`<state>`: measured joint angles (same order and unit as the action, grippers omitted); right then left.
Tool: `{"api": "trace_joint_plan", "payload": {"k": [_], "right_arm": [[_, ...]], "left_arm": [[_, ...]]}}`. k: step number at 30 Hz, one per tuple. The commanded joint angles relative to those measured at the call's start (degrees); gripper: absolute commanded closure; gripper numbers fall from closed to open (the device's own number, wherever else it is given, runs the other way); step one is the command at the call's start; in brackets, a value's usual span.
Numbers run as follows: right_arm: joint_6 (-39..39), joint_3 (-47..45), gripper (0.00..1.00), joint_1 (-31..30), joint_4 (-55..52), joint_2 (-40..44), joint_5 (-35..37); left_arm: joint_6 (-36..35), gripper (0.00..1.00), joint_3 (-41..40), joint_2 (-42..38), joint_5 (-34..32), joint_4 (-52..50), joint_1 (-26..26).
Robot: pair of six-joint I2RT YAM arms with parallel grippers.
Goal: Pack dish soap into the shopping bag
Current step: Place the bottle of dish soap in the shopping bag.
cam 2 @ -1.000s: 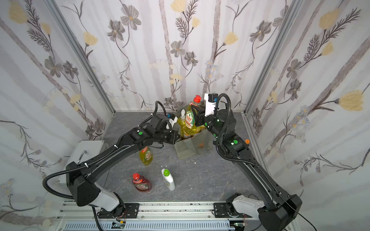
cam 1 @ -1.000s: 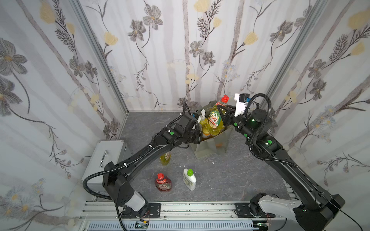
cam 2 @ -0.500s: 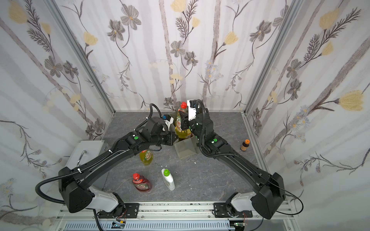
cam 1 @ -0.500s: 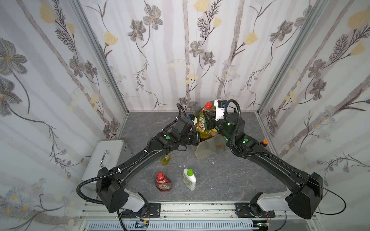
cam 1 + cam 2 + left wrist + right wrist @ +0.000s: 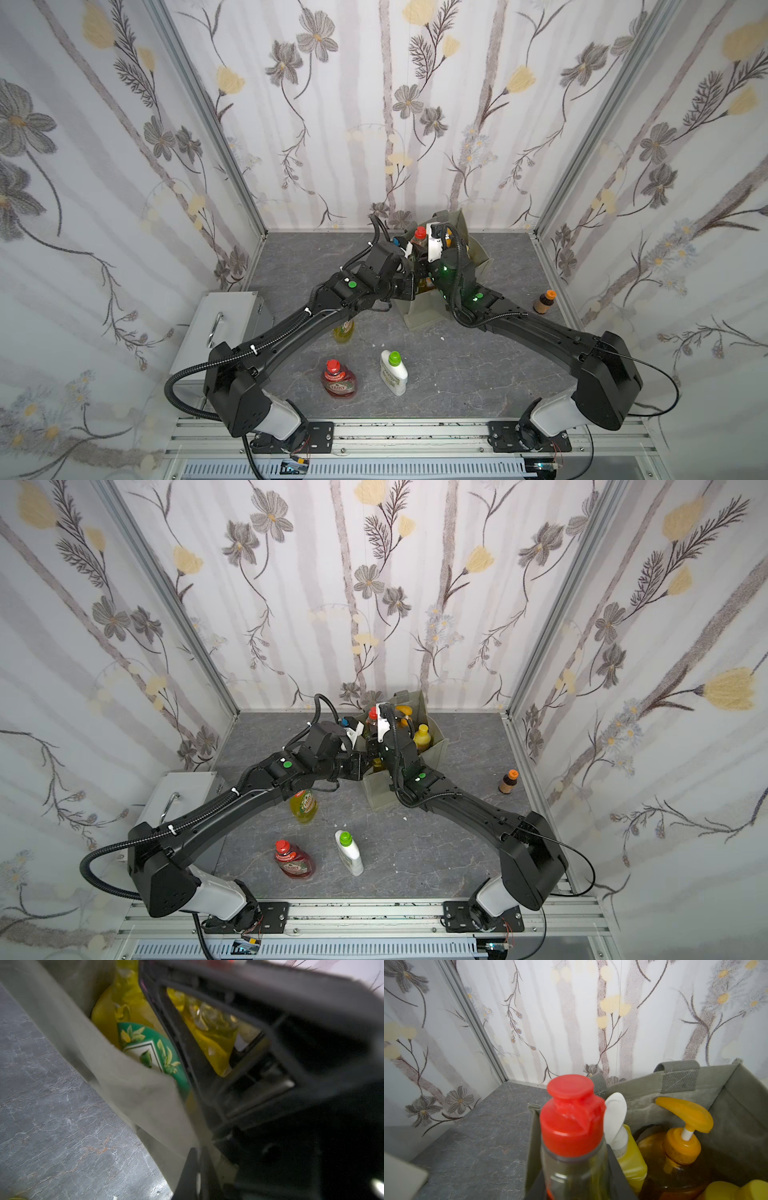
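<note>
The grey-green shopping bag (image 5: 424, 316) (image 5: 377, 796) stands open at the back of the table. My left gripper (image 5: 199, 1152) (image 5: 408, 286) is shut on the fabric of the bag's near rim (image 5: 128, 1080). My right gripper (image 5: 577, 1185) (image 5: 424, 266) is shut on a yellow-green dish soap bottle with a red cap (image 5: 571, 1113) (image 5: 420, 232) (image 5: 372, 714). The bottle stands upright, its body down inside the bag. A yellow pump bottle (image 5: 631, 1157), an orange pump bottle (image 5: 681, 1147) (image 5: 404, 709) and a yellow-capped bottle (image 5: 422, 734) stand beside it in the bag.
On the table in front lie a yellow-green bottle (image 5: 344, 332) (image 5: 304, 808) under my left arm, a red bottle (image 5: 340, 380) (image 5: 293, 860) and a white green-capped bottle (image 5: 393, 372) (image 5: 349, 854). A small orange-capped bottle (image 5: 544, 302) stands at the right wall. A grey metal box (image 5: 224, 320) sits at the left.
My right arm has swung left and down, taking the red-capped bottle from above the bag down into it. My left gripper has kept its hold on the bag's rim.
</note>
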<state>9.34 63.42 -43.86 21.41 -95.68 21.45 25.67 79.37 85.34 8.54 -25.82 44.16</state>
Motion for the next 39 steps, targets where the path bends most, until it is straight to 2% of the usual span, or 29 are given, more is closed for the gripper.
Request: {"api": "trace_joint_plan", "payload": {"k": [1,4,6,8,11,14,17,20,27,32,33,37,39], "right_arm": [[-0.3,-1.9,0.86,-0.1,11.1,0.1,3.0],[1.0,-5.2,0.86,-0.1,12.5,0.4,3.4],[1.7,-6.4,0.84,-0.1,12.6,0.4,2.9],[2.2,-7.2,0.79,-0.1,12.7,0.8,2.0],[1.9,-7.7,0.7,-1.9,12.7,1.4,1.9],[1.6,-7.5,0.55,-1.9,12.3,1.9,1.6],[1.8,-7.2,0.45,-2.0,11.9,2.5,0.5],[1.7,-6.3,0.41,-2.0,10.8,3.1,-0.7],[1.6,-4.4,0.38,-1.8,7.4,6.2,-2.8],[2.9,1.9,0.38,-1.0,-6.1,11.0,-7.7],[3.5,2.7,0.38,1.2,-8.9,11.9,-9.5],[7.2,7.7,0.39,7.9,-23.3,15.3,-22.5],[6.7,10.8,0.4,10.7,-31.6,15.7,-28.1]], "left_arm": [[0.1,0.92,-0.1,0.1,-0.9,3.3,-0.4],[0.0,0.92,-0.7,-0.3,-0.8,3.4,-0.8],[0.1,0.87,-1.1,-0.7,-0.9,3.6,-1.0],[0.1,0.78,-1.6,-1.3,-1.1,3.7,-1.4],[0.2,0.75,-2.5,-2.2,-1.3,3.8,-1.6],[0.2,0.74,-3.1,-3.0,-1.3,3.8,-1.9],[0.3,0.77,-3.6,-3.4,-1.3,3.7,-2.1],[0.3,0.8,-3.7,-3.4,-1.2,3.4,-2.2],[0.1,0.83,-3.3,-3.2,-1.3,2.3,-2.3],[-0.5,0.77,-1.3,-2.4,-0.9,-0.3,-2.3],[-0.6,0.75,-0.9,-2.2,-0.6,-0.8,-2.3],[-1.0,0.61,1.0,-1.0,0.8,-3.2,-2.2],[-1.2,0.58,1.7,-0.4,1.1,-4.2,-1.8]]}}
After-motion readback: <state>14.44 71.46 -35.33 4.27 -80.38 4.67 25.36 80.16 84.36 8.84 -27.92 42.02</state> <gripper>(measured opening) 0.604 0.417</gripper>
